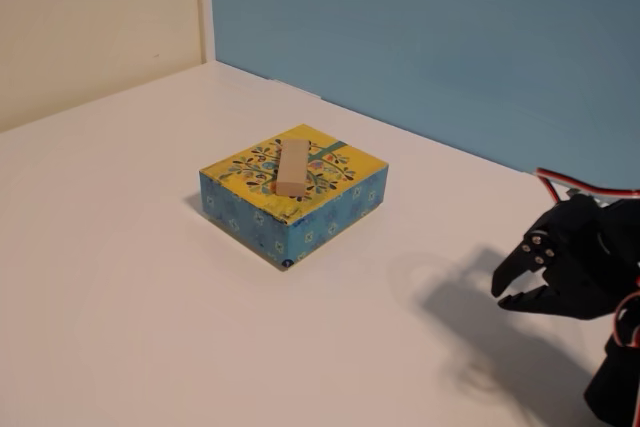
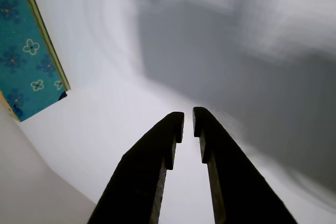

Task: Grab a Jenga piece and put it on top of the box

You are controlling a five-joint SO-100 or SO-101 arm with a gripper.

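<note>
A light tan Jenga piece lies flat on the yellow floral top of the box, about in the middle and lengthwise front to back. The box sits on the white table in the fixed view. My black gripper hovers low over the table well to the right of the box, apart from it, pointing left. In the wrist view the gripper has its two dark fingers nearly together, with only a thin slit and nothing between them. A blue flowered side of the box shows at the upper left there.
The white table stretches wide around the box. A blue back wall and a cream side wall bound it. Red and white cables run over the arm at the right edge.
</note>
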